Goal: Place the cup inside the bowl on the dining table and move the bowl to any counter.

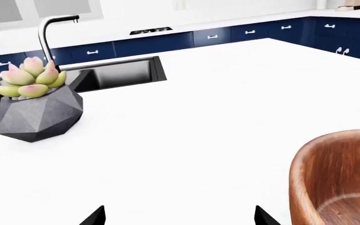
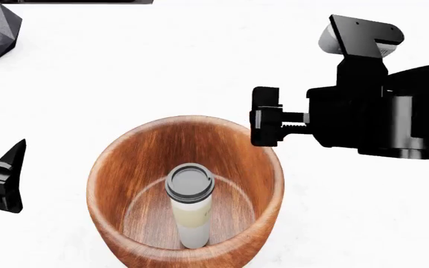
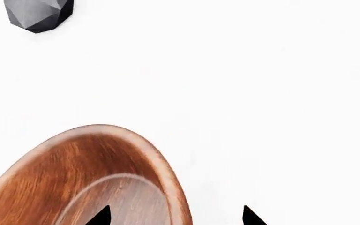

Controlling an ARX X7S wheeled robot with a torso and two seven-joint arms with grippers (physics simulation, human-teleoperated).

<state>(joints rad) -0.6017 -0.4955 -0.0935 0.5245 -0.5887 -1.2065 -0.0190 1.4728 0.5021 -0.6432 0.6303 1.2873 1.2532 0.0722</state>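
Left wrist view: the left claw (image 1: pixel 178 216) is spread empty over the white dining table, beside the bowl (image 1: pixel 339 180).

Head view: the cup (image 2: pixel 190 204) stands upright inside the bowl.

Right wrist view: the right claw (image 3: pixel 175 216) (tips apart) is above the bowl's rim.

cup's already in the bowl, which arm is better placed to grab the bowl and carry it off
Right. The right tool is open above the bowl rim. The left tool is open over bare dining table, beside the bowl. The cup stands inside.
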